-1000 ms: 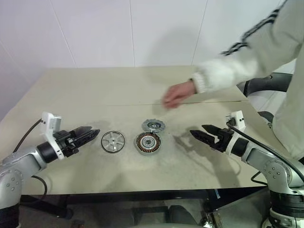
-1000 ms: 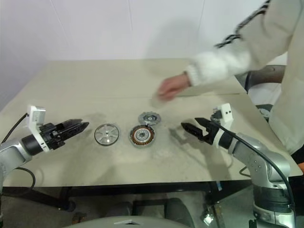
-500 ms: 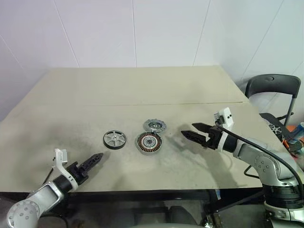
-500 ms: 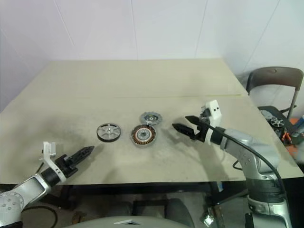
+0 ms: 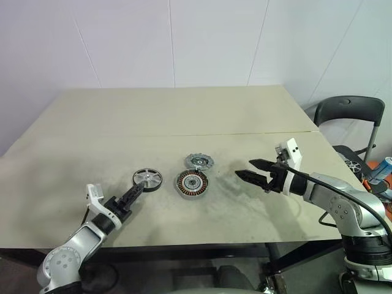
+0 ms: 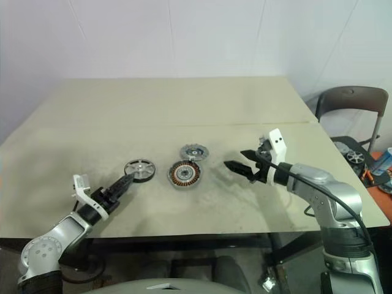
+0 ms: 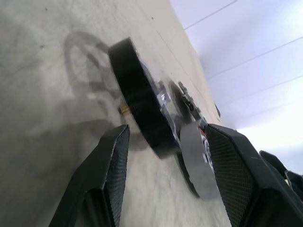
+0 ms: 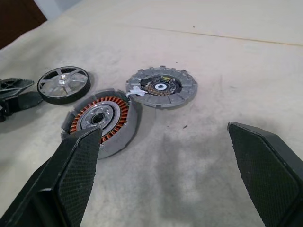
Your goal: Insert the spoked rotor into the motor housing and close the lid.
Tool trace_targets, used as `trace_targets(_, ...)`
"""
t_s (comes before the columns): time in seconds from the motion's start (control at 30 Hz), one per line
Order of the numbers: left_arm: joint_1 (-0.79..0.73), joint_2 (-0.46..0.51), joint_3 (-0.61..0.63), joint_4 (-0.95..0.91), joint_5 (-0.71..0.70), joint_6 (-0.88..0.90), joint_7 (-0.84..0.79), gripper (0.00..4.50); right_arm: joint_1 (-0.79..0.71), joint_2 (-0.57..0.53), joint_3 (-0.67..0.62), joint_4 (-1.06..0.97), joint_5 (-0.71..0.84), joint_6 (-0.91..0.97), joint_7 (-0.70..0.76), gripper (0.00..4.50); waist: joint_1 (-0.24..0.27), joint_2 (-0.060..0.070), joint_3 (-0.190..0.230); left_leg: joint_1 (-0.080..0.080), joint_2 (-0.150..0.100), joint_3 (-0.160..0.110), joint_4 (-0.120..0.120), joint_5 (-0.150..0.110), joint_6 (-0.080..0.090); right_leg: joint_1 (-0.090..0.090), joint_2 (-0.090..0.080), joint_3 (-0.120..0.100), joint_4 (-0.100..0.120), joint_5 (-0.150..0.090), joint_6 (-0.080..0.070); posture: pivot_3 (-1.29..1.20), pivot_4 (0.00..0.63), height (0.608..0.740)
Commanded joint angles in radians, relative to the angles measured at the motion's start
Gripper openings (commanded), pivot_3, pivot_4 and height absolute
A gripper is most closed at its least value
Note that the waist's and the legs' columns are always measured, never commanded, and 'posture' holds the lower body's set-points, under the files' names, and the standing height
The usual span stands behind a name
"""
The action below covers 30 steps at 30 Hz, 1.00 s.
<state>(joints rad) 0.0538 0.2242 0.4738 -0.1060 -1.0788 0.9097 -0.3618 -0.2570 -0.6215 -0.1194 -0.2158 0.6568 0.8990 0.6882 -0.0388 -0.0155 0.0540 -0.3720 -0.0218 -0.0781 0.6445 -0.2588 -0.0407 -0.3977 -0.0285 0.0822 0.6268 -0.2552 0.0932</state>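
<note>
Rotor (image 5: 147, 178), silver spokes, small hub, thick black rim

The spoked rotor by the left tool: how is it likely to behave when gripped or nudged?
The spoked rotor looks like rigid metal, so probably stiff and fairly heavy for its size. It lies flat on the table, so a nudge likely slides it rather than rolls it. Its smooth dark rim may slip between the open left tool.

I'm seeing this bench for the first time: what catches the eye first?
Three round motor parts lie mid-table: the spoked rotor leftmost, the copper-wound housing beside it, the notched grey lid just behind. The open left hand points at the rotor from close by, and the wide-open right hand hovers right of the housing.
</note>
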Motion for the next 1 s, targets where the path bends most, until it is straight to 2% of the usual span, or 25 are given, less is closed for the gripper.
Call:
trace_targets(0.03,-0.044,0.006,-0.012,0.011,0.005,-0.026,-0.002,2.72,-0.011,-0.013,0.004,-0.033,-0.009,-0.017,0.008,4.44,0.000,0.000,0.000,0.000,0.000,0.000,0.000,0.000,0.000,0.000,0.000,0.000,0.000,0.000,0.000,0.00,0.000,0.740)
trace_targets(0.43,-0.074,0.005,-0.038,0.058,0.037,-0.043,0.009,2.72,0.015,-0.008,-0.008,-0.049,-0.028,-0.022,-0.009,4.44,0.000,0.000,0.000,0.000,0.000,0.000,0.000,0.000,0.000,0.000,0.000,0.000,0.000,0.000,0.000,0.00,0.000,0.740)
trace_targets(0.53,-0.065,0.004,-0.036,0.054,0.036,-0.043,0.007,2.13,0.022,-0.007,-0.007,-0.055,-0.029,-0.022,-0.014,4.47,-0.001,0.000,0.000,0.000,0.000,0.000,0.000,0.000,0.000,0.000,0.000,0.000,0.000,0.000,0.000,0.00,0.000,0.740)
trace_targets(0.63,-0.060,0.009,-0.026,0.057,0.031,-0.039,0.007,1.12,0.021,-0.005,-0.003,-0.054,-0.030,-0.022,-0.018,4.47,-0.001,0.000,0.000,0.000,0.000,0.000,0.000,0.000,0.000,0.000,0.000,0.000,0.000,0.000,0.000,0.00,0.000,0.740)
trace_targets(0.9,-0.051,0.019,-0.013,0.058,0.019,-0.035,0.001,1.12,0.005,-0.002,0.011,-0.032,-0.048,-0.032,-0.009,4.47,-0.003,0.000,0.000,0.000,0.000,0.000,0.000,0.000,0.000,0.000,0.000,0.000,0.000,0.000,0.000,0.00,0.000,0.740)
trace_targets(1.0,-0.044,0.022,-0.010,0.050,0.010,-0.032,-0.005,0.59,0.000,-0.001,0.016,-0.027,-0.054,-0.034,-0.006,4.47,-0.003,0.000,0.000,0.000,0.000,0.000,0.000,0.000,0.000,0.000,0.000,0.000,0.000,0.000,0.000,0.00,0.000,0.740)
